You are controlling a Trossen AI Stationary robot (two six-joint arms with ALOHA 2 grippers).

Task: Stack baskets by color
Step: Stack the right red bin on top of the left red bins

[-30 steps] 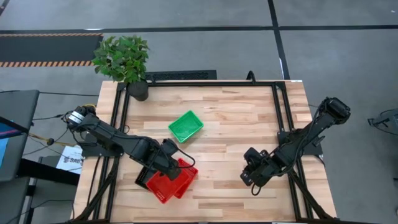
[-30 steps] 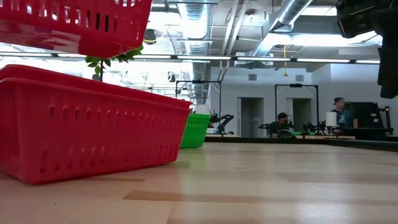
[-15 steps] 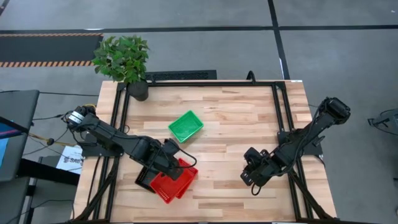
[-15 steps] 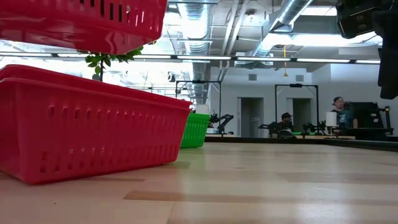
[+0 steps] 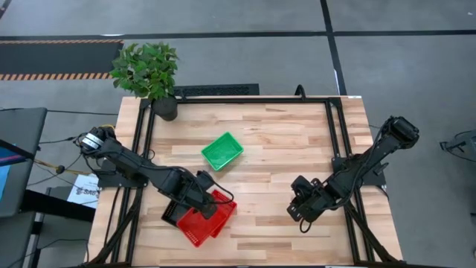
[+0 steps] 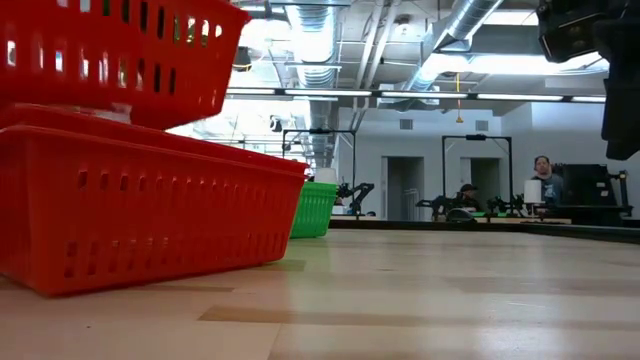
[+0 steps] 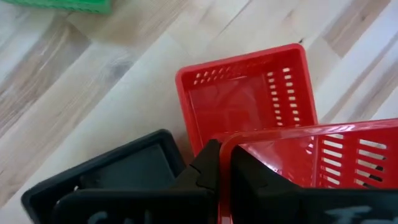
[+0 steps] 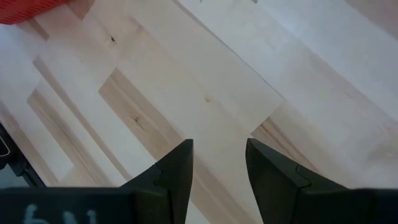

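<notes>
Left wrist view: left gripper (image 7: 225, 165) pinching rim of red basket (image 7: 323, 158), held just above second red basket (image 7: 249, 102) on table (image 7: 124, 81), offset diagonally, black basket (image 7: 118, 165) beside. Green basket (image 5: 222, 150) apart. Right gripper (image 8: 217, 162) spread, idle, farther away.

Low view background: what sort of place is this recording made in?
Probably a robotics lab or workshop: exposed ceiling ducts, people at distant benches, and a wooden work table framed by black rails.
</notes>
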